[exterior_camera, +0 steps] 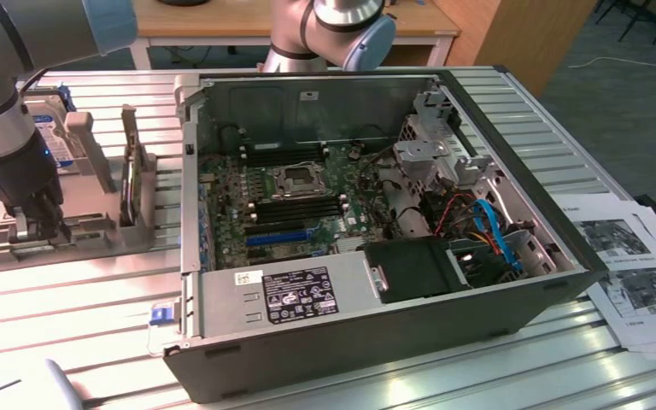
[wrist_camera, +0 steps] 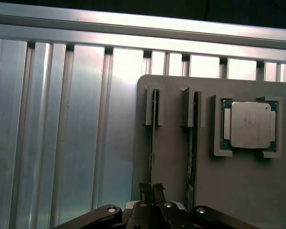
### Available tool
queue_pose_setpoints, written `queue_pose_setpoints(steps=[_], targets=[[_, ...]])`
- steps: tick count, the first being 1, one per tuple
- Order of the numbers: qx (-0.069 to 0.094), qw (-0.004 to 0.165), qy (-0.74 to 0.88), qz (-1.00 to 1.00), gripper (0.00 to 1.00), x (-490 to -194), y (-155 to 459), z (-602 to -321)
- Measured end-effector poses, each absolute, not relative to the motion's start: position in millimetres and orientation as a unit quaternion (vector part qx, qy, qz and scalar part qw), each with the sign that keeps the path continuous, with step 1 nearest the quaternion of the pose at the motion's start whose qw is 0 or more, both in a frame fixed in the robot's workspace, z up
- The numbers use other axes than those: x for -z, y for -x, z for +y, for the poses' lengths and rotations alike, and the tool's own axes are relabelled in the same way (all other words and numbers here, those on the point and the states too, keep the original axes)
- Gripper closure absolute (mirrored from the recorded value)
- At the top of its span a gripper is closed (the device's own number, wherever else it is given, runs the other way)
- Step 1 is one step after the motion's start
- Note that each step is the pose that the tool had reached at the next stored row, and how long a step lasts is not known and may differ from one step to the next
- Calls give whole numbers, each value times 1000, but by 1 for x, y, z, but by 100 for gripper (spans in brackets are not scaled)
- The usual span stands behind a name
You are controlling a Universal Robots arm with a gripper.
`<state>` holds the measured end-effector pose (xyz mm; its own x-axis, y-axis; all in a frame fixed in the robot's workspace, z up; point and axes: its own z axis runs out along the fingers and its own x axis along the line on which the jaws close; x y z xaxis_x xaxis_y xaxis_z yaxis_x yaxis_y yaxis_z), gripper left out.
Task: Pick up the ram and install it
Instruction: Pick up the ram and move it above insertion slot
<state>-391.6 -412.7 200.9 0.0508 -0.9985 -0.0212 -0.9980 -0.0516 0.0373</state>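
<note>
Nothing reading legibly, power supply label (exterior_camera: 296, 295) showing tiny print, paper sheets (exterior_camera: 634, 278) carrying unreadable lines, processor lid (wrist_camera: 250, 125) bearing faint marks

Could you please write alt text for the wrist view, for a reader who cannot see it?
The gripper pinches a ram stick standing edge-on in a grey holder; a second ram stick and a processor sit beside it.

The ram (wrist_camera: 154, 138) stands in the holder (wrist_camera: 174, 164), exterior view's left of the case (exterior_camera: 419, 329).
</note>
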Motion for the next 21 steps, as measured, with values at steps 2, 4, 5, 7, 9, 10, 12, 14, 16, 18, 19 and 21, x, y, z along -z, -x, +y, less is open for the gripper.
queue_pose_setpoints(steps=[2,4,5,7,9,10,12,14,16,18,19,21], targets=[[21,6,-725,-689,88,-201,392,-413],[21,6,-725,-689,88,-201,392,-413],[21,6,-725,-689,88,-201,392,-413],[20,6,-725,-689,88,-202,392,-413],[21,6,-725,-689,88,-204,392,-413],[21,6,-725,-689,88,-205,392,-413],[21,6,-725,-689,88,-208,392,-413],[21,6,-725,-689,88,-211,392,-413],[21,7,-725,-689,88,-216,391,-413],[21,7,-725,-689,88,-221,391,-413],[21,7,-725,-689,88,-223,391,-413],[21,7,-725,-689,88,-228,391,-413]])
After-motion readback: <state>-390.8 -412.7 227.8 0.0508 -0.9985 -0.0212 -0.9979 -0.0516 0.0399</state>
